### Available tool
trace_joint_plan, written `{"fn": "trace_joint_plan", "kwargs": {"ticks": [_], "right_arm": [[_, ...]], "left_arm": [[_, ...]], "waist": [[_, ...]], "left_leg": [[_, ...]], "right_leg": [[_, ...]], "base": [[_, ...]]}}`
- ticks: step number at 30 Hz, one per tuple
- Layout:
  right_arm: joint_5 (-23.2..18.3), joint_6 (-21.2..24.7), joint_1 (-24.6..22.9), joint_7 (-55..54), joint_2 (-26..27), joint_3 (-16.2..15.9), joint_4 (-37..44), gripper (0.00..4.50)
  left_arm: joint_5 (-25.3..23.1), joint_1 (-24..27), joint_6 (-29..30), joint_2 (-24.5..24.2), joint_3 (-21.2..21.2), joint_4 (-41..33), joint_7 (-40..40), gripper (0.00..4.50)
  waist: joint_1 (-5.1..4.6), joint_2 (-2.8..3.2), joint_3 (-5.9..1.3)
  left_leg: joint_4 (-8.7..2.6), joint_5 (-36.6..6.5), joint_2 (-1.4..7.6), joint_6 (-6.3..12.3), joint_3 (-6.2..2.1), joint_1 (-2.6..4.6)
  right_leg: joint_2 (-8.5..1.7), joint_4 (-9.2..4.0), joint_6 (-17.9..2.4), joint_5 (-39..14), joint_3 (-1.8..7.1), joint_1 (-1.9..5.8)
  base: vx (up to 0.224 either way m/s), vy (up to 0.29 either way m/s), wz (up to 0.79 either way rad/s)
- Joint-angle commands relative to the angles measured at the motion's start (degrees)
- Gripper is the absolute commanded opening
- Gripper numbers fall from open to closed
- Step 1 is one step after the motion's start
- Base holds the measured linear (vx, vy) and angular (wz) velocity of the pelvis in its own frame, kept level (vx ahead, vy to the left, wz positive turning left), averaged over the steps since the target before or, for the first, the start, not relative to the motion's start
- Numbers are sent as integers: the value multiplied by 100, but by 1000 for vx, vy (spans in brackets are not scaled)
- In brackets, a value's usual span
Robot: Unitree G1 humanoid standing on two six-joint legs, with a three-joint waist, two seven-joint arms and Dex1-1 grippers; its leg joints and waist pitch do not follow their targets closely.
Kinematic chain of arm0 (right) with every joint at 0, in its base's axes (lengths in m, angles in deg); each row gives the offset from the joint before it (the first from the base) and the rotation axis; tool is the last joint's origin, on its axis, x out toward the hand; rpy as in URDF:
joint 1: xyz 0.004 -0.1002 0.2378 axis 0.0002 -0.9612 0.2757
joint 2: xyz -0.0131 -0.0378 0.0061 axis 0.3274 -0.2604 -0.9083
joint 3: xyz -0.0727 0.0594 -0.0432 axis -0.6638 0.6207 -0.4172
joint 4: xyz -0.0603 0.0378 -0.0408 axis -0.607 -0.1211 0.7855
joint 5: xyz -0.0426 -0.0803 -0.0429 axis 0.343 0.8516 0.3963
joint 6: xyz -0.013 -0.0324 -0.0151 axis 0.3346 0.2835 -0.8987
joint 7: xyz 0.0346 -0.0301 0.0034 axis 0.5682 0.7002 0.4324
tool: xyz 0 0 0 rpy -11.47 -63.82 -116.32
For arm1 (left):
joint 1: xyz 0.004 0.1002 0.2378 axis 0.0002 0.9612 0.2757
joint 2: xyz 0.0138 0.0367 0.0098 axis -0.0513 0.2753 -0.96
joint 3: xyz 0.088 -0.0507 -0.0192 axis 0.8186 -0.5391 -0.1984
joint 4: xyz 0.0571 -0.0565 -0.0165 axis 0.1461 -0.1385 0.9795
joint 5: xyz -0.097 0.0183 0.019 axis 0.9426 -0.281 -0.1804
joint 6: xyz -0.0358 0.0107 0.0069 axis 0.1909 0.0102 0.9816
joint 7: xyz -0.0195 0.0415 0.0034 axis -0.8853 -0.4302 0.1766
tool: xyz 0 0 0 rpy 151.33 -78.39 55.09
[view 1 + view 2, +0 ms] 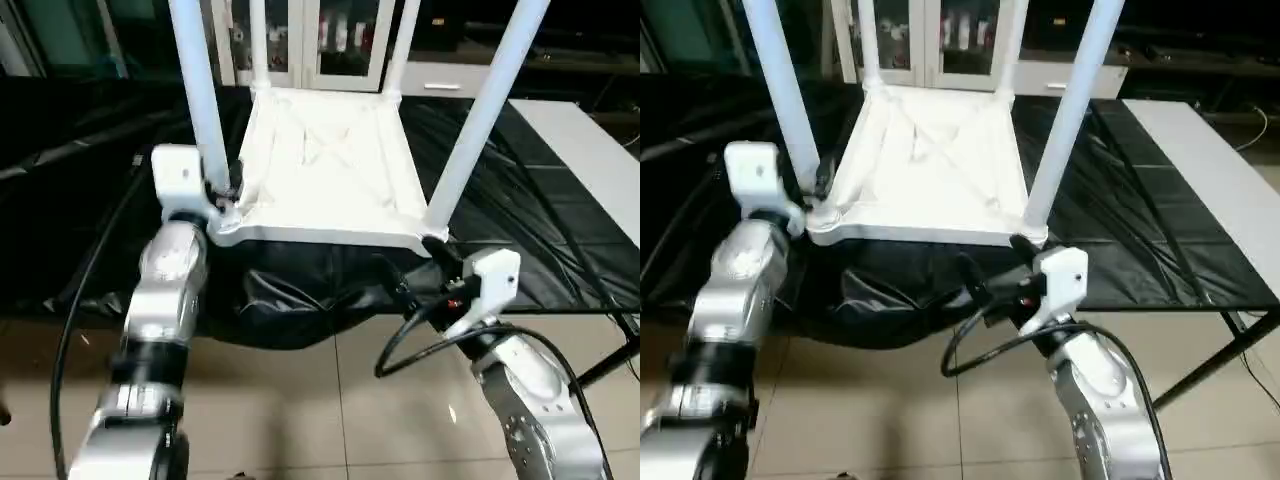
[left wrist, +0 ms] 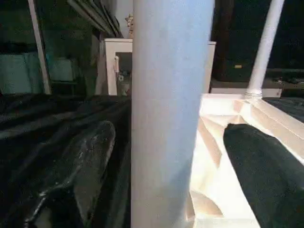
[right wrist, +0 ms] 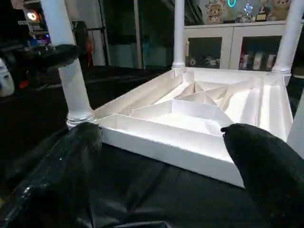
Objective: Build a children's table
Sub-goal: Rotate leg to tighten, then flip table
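White plastic ribbed tabletop upside down on black cover, four white tubular legs upright; left gripper spread around seven-o'clock leg, right gripper wide, empty.

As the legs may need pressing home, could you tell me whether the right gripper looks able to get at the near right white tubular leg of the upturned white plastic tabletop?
Probably yes. The right gripper is open just below that near right white tubular leg, with nothing between them.

The tabletop lies upside down on the work surface, 4 legs upright.
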Motion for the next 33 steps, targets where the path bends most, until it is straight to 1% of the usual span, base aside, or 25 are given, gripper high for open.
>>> {"fn": "trace_joint_plan", "kwargs": {"ticks": [1,2,3,4,5,6,7,8,9,10,11,12,15,16,17,21,23,24,25,27,28,29,30,31,33], "right_arm": [[119,99,95,-106,10,25,-85,450],[151,133,129,-123,13,-5,-104,450],[151,133,129,-123,13,-5,-104,450],[-163,320,126,75,46,-29,-10,450],[-163,320,126,75,46,-29,-10,450],[-317,391,113,175,49,-30,41,450],[-465,461,95,303,22,-37,102,450],[-583,503,82,421,-14,-49,154,450],[-628,518,78,471,-33,-56,175,450],[-697,549,79,491,-37,-36,194,450],[-731,560,82,491,-29,-19,193,450],[-795,594,93,488,2,29,188,450],[-731,578,107,467,20,46,163,450],[-727,585,105,468,27,39,157,450],[-727,585,105,468,27,39,157,450],[-753,625,90,471,27,-10,173,450],[-787,648,81,461,8,-22,189,450],[-795,656,77,453,4,-24,194,450],[-796,656,76,452,4,-24,196,450],[-765,647,92,356,34,19,171,450],[-749,652,107,287,57,52,147,450],[-639,662,223,-50,151,215,-23,450],[-639,662,223,-50,151,215,-23,450],[-615,674,365,-361,262,416,-228,450],[-701,753,445,-509,336,551,-347,450]], "left_arm": [[-22,-218,-63,-14,-25,385,-67,445],[-34,-408,-113,-31,-23,641,-84,445],[-34,-408,-113,-31,-23,641,-84,445],[8,-720,-212,-7,-93,996,-139,445],[8,-720,-212,-7,-93,996,-139,445],[28,-800,-246,4,-118,1081,-156,445],[135,-843,-193,54,-192,1093,-153,417],[258,-902,-159,104,-276,1159,-150,409],[319,-931,-143,127,-317,1198,-148,409],[467,-963,-69,184,-407,1206,-119,391],[543,-970,-39,213,-457,1193,-113,391],[719,-1008,-7,273,-569,1218,-98,368],[874,-1077,19,300,-693,1360,-105,356],[881,-1097,-2,294,-715,1427,-98,356],[881,-1097,-2,294,-715,1427,-98,332],[988,-1084,130,347,-796,1400,-84,311],[1047,-1054,175,374,-786,1354,-43,278],[1094,-1047,208,401,-805,1347,-44,276],[1102,-1046,213,406,-808,1345,-45,274],[1285,-1048,325,494,-897,1328,-27,253],[1343,-1045,362,525,-919,1307,-9,248],[1601,-1053,543,657,-1058,1205,-28,247],[1601,-1053,543,657,-1058,1205,-28,246],[1832,-1051,718,793,-1171,1065,-60,244],[1963,-1028,840,884,-1210,938,-82,243]], "waist": [[18,98,-330],[19,120,-340],[14,104,-337],[23,188,-336],[23,188,-336],[12,135,-329],[33,169,-329],[36,148,-326],[36,147,-325],[45,152,-326],[52,213,-330],[52,168,-328],[71,177,-325],[74,177,-318],[76,181,-317],[86,181,-315],[104,173,-311],[114,187,-309],[116,183,-309],[123,173,-303],[130,181,-300],[128,177,-300],[132,193,-304],[121,175,-300],[130,173,-302]], "left_leg": [[-482,-287,203,-170,-31,71],[-484,-355,207,-203,-39,82],[-484,-373,201,-206,-30,86],[-485,-449,199,-226,-44,89],[-485,-449,199,-226,-44,89],[-501,-566,220,-215,-51,86],[-498,-556,232,-198,-57,73],[-491,-529,234,-167,-47,72],[-488,-493,238,-151,-45,65],[-482,-398,235,-120,-43,59],[-470,-354,230,-126,-48,57],[-466,-317,231,-115,-35,55],[-472,-374,232,-114,-32,57],[-485,-448,238,-118,-34,63],[-490,-453,241,-124,-36,60],[-495,-483,248,-147,-36,62],[-498,-488,249,-159,-33,64],[-503,-509,254,-170,-33,69],[-503,-513,255,-173,-33,67],[-510,-544,254,-187,-31,65],[-510,-547,253,-192,-33,58],[-513,-525,253,-204,-29,58],[-512,-493,252,-238,-32,61],[-514,-490,246,-256,-27,62],[-500,-464,237,-233,-3,72]], "right_leg": [[-320,-307,-1103,1192,91,259],[-326,-303,-1111,1130,92,264],[-319,-315,-1102,1109,92,258],[-329,-307,-1130,1073,93,253],[-329,-307,-1130,1073,93,253],[-343,-318,-1155,1011,96,272],[-365,-302,-1225,1046,102,287],[-367,-307,-1288,1085,103,286],[-366,-303,-1319,1122,102,290],[-365,-296,-1352,1199,100,291],[-365,-279,-1373,1257,103,285],[-364,-292,-1396,1317,103,291],[-365,-296,-1440,1180,102,282],[-360,-314,-1393,1054,102,275],[-365,-312,-1386,1041,104,277],[-370,-319,-1352,1019,107,269],[-370,-321,-1336,998,110,265],[-369,-324,-1325,970,109,254],[-369,-324,-1319,972,109,256],[-371,-328,-1284,933,113,256],[-374,-334,-1275,890,116,256],[-377,-334,-1273,891,117,256],[-381,-323,-1284,896,114,246],[-371,-329,-1293,855,113,242],[-366,-333,-1334,812,117,230]], "base": [[0,0,0],[0,0,0],[0,0,0],[0,0,0],[0,0,0],[0,0,0],[0,0,0],[0,0,0],[0,0,0],[0,0,0],[0,0,0],[0,0,0],[0,0,0],[0,0,0],[0,0,0],[0,0,0],[0,0,0],[0,0,0],[0,0,0],[0,0,0],[0,0,0],[0,0,0],[0,0,0],[0,0,0],[0,0,0]]}}
